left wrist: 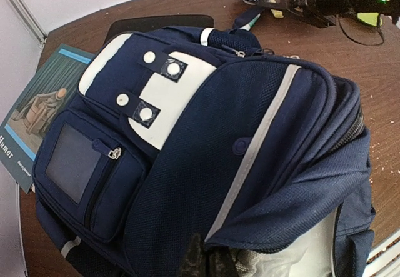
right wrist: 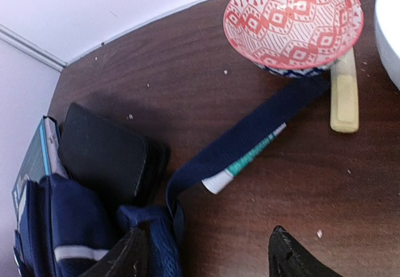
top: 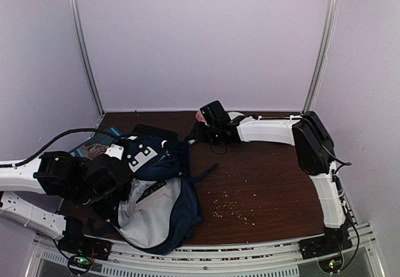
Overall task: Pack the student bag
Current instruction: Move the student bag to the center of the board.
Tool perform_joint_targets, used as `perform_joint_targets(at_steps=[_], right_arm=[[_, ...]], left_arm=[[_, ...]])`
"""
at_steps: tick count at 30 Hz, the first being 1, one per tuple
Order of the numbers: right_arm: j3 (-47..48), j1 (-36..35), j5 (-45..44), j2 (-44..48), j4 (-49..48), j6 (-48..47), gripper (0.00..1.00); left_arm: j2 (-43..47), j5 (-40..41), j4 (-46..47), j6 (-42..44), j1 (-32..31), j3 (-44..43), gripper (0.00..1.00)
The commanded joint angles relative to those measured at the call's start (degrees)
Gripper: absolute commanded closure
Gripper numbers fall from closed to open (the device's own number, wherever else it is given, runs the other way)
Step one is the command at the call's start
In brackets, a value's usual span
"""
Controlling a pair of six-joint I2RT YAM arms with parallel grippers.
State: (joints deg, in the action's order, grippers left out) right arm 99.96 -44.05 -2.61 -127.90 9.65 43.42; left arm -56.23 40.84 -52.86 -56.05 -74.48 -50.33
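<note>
Zero items visibly packed. Navy striped fabric student bag (top: pixel 169 158) lying unzipped near-left, mouth edge pinched by closed left gripper (left wrist: pixel 206 264). Outside it: teal paperback book (left wrist: pixel 37 114), flat black case (right wrist: pixel 106 158), red-patterned ceramic bowl (right wrist: pixel 294 20), slim teal-white stick (right wrist: pixel 250 155) beneath spread, empty right gripper (right wrist: pixel 209 246).

Student bag (left wrist: pixel 250 164): navy, thin silver-grey stripes. White patch at its 11 o'clock carries navy tabs and white snaps. Lining is pale grey.
Book (left wrist: pixel 37 111), 9 o'clock of bag: teal cover, light blue border.
Bowl (right wrist: pixel 292 22): white with red diamond lattice inside, blue-white zigzag outside.
Case (right wrist: pixel 106 158): plain black.
Stick (right wrist: pixel 247 156) beside navy strap (right wrist: pixel 262 120): white, teal band.
Bar (right wrist: pixel 345 99), 5 o'clock of bowl: pale yellow.
Table (top: pixel 269 171): dark brown wood grain.
</note>
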Motion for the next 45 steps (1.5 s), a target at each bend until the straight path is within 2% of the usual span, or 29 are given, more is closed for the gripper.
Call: perform_joint_targets(at_steps=[1, 3, 6, 11, 18, 24, 27, 29, 33, 37, 42, 45], right_arm=[[12.6, 0.7, -2.0, -6.5, 6.9, 7.8, 0.33], [15.9, 0.8, -4.6, -8.9, 9.2, 11.6, 0.34], [15.5, 1.2, -7.0, -9.3, 9.4, 17.2, 0.37], [10.7, 1.1, -6.9, -6.7, 8.2, 16.6, 0.40], [15.1, 1.3, -5.0, -9.8, 16.6, 16.3, 0.55], [24.9, 1.5, -4.7, -14.4, 22.0, 16.7, 0.52], [24.2, 1.5, -2.7, -14.2, 18.9, 16.3, 0.50], [22.0, 1.3, -0.7, -12.2, 15.7, 16.3, 0.49], [18.7, 0.6, 0.5, -6.6, 10.2, 12.4, 0.45], [14.0, 0.5, 3.3, -0.6, 8.4, 7.9, 0.41], [-5.8, -0.9, 13.3, 15.2, -1.3, 4.3, 0.32], [-19.1, -2.9, 15.9, 25.6, -4.0, 0.8, 0.29]], left_arm=[[0.1, 4.0, -4.9, -2.0, 0.7, 1.2, 1.00], [-0.2, 4.0, -5.5, -2.0, 0.7, 0.8, 1.00], [-0.3, 4.0, -6.0, -2.6, 0.7, 0.7, 1.00], [1.1, 3.2, -4.2, -3.1, 0.8, 2.0, 1.00], [2.6, 3.7, -1.9, -0.8, 0.7, 2.4, 1.00], [4.8, 4.1, -0.8, -1.2, 0.8, 3.8, 1.00], [6.6, 5.1, 0.0, -0.6, 0.7, 4.1, 1.00], [8.1, 7.0, 2.3, 1.5, 0.8, 3.9, 1.00], [10.5, 9.2, 8.6, 11.1, 0.7, 0.7, 1.00], [12.4, 2.1, 19.1, 24.5, 0.7, 1.8, 1.00], [8.9, -10.2, 25.0, 28.1, 0.6, 2.0, 1.00], [5.7, -13.1, 26.5, 28.5, 0.2, 1.8, 1.00]])
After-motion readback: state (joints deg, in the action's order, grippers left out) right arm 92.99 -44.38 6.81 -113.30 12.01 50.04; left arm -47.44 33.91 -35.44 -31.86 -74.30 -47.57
